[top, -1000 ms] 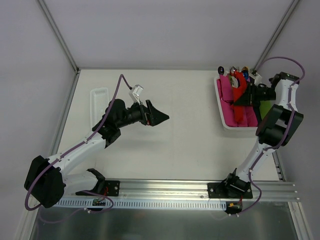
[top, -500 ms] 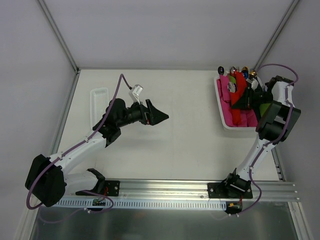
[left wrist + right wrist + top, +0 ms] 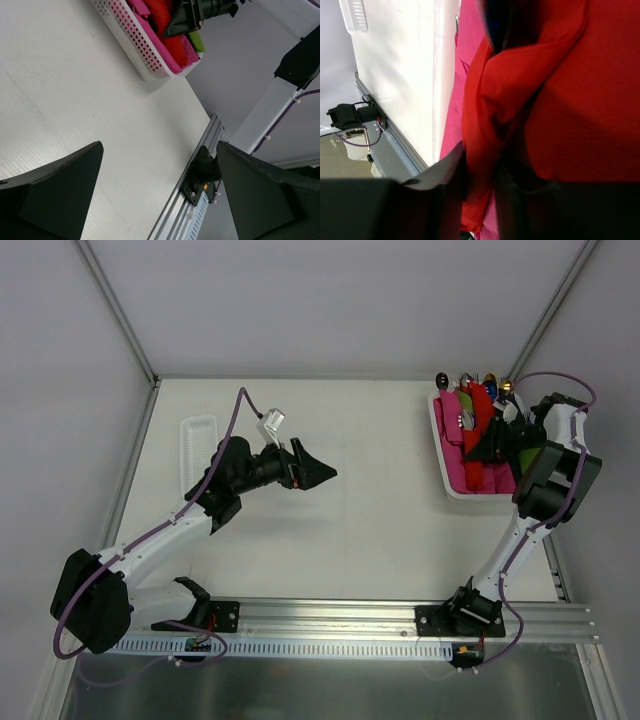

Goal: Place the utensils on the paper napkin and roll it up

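The right gripper [image 3: 482,445] is reaching into the white basket [image 3: 437,435] at the far right of the desk [image 3: 360,540], where the paper napkin [image 3: 479,412] is lying on top of pink and green bundles. In the right wrist view the red paper is filling about half the frame. A fold of it is hanging down between the two dark fingers, so the gripper appears to be pinching the paper napkin, though the view is too close to be sure how much paper it is holding. The left gripper [image 3: 318,470] is hovering over the bare middle of the desk, its fingers spread wide with nothing between them.

The step in hand, as I judge it, is laying the rolled paper napkin down in the basket and letting go of it. Doing it well is going to mean opening the fingers and backing away, leaving the paper in the basket. A sideways drag risks snagging the bundles or tearing the rolled napkin. The paper is already rolled up and should stay in the basket with the other bundles.
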You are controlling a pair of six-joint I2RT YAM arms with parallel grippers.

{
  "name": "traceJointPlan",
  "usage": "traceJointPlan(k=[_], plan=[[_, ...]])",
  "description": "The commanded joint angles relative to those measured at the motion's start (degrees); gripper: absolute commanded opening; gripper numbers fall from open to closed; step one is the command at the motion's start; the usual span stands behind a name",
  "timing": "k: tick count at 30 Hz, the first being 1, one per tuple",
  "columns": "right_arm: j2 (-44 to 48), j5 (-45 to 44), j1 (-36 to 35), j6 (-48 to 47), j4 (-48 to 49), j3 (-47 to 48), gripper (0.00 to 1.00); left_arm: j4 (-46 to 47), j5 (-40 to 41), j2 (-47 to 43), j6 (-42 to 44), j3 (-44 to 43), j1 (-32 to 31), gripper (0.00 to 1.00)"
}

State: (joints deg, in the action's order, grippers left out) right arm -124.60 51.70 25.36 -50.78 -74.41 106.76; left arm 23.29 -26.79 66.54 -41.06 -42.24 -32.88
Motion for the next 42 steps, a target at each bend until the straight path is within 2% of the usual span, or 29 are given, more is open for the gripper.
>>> traceJointPlan(k=[1, 6, 16, 25, 30, 33, 36, 37, 40, 42], plan=[[0.1, -9.2, 0.6, -0.9, -6.2, 1.2, 0.34, 1.1, -0.7, -0.6, -0.3, -0.4, 0.5, 0.99], [2.2, -12.3, 0.7, -1.1, -6.1, 1.9, 0.44, 1.1, -0.5, -1.1, -0.3, 0.0, 0.6, 0.99], [6.6, -15.8, 0.5, -0.7, -6.4, 5.5, 0.56, -0.7, 0.5, -1.6, 0.2, 0.0, 0.7, 0.99], [9.5, -21.6, 0.6, 0.6, -6.2, 7.7, 0.58, -4.3, 2.5, -2.3, 1.2, -0.7, 0.7, 0.99], [12.3, -20.7, 1.2, 1.0, -6.6, 10.4, 0.61, -16.4, 8.9, -2.6, 3.1, -4.3, 1.2, 0.99], [16.4, -16.6, 1.4, 1.0, -7.1, 11.5, 0.72, -25.0, 14.8, -3.5, 2.9, -5.7, 2.4, 0.99], [20.1, -11.0, 0.2, 1.7, -7.6, 10.6, 0.83, -28.9, 12.7, -4.8, 4.1, -6.1, 6.9, 0.99], [22.5, -8.6, -1.1, 2.3, -7.4, 9.9, 0.88, -31.8, 11.3, -4.7, 6.2, -6.5, 9.6, 0.99], [26.6, -4.3, -6.2, 5.5, -5.7, 5.4, 0.92, -36.3, 11.3, -4.5, 10.9, -8.6, 10.9, 0.99], [31.8, -2.8, -11.8, 8.8, 0.6, -2.8, 0.99, -39.9, 12.9, -3.8, 13.5, -10.3, 11.2, 0.99]])
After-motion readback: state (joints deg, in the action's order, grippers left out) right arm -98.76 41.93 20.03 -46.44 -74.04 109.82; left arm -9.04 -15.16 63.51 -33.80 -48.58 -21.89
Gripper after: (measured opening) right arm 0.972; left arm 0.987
